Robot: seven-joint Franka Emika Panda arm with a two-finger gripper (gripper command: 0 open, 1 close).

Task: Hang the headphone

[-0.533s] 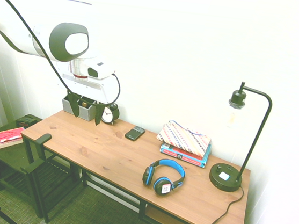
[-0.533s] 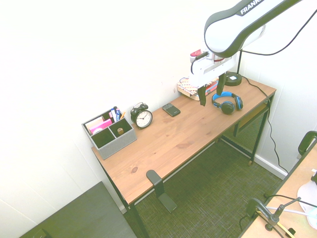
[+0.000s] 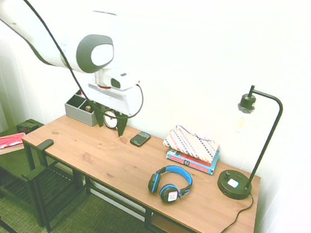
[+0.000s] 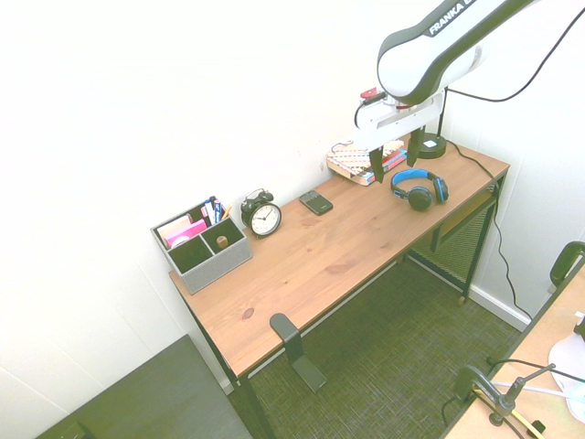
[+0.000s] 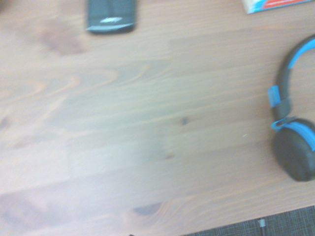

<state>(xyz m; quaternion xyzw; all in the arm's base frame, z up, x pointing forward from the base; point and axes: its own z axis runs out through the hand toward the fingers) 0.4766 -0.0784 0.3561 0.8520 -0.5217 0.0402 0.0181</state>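
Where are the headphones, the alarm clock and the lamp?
headphone [image 3: 170, 184]: first exterior view, on the blue headband.
alarm clock [image 4: 264, 218]: second exterior view, on its white face.
lamp [image 3: 234, 185]: first exterior view, on its round base.

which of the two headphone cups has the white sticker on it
The cup nearer the desk's front edge carries the white sticker. The other cup, further along towards the phone, shows plain black with a blue rim.
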